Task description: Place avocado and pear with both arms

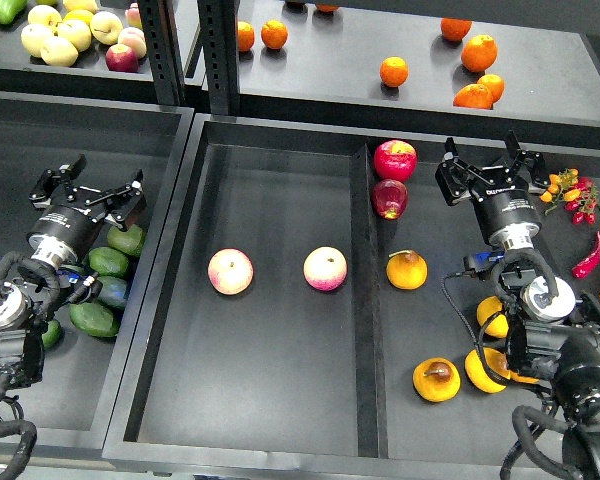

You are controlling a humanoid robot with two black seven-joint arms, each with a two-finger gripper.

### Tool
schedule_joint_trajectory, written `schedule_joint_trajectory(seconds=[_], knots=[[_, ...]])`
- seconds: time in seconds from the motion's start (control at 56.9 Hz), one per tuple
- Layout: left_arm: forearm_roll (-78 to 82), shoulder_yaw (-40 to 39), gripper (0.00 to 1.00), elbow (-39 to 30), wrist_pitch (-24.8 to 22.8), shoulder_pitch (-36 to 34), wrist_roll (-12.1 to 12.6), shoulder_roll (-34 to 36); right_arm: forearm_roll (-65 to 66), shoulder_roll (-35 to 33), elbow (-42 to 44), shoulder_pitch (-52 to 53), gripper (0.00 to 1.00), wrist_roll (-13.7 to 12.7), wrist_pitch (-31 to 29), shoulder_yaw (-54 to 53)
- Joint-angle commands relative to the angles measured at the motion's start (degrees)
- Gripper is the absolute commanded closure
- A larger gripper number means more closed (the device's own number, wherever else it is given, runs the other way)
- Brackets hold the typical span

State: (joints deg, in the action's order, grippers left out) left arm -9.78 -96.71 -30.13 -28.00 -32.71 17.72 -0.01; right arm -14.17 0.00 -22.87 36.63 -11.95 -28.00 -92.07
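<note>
Nearest, at five o'clock in the right compartment: pear (pixel 437 380), dark sunken spot up, likely soft there; best gripped across firm flanks. At nine o'clock, avocados (pixel 108 262) clustered in the left bin, smooth, slippery, firm; best pinched across the narrow middle. Above them, left end effector (pixel 92 186) spread apart, empty. Farther, at two o'clock, right end effector (pixel 489 165) apart, empty, well away from the pear.

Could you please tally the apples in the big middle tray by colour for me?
Pink-yellow apples: 2
Red apples: 2
Total: 4
</note>
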Motion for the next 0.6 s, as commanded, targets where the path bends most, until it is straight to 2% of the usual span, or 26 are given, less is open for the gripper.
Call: schedule_joint_trajectory(seconds=[0.0,0.211,0.457,0.58], knots=[[0.55,0.03,0.04,-3.53,0.0,1.51,-1.64,0.01,0.11,0.0,0.11,-0.33,0.01,1.23,0.0,-0.3],[1.08,0.38,0.03,-13.28,0.0,6.26,-1.64,0.01,3.88,0.0,-0.07,-0.86,0.01,1.31,0.0,-0.39],[3.45,0.2,0.01,-15.57,0.0,8.89,-2.08,0.01,7.23,0.0,-0.94,-1.12,0.01,2.28,0.0,-0.65],[4.59,0.29,0.01,-18.55,0.0,11.97,-2.08,0.01,7.49,0.0,-4.54,-4.28,0.01,2.81,0.0,-1.27]])
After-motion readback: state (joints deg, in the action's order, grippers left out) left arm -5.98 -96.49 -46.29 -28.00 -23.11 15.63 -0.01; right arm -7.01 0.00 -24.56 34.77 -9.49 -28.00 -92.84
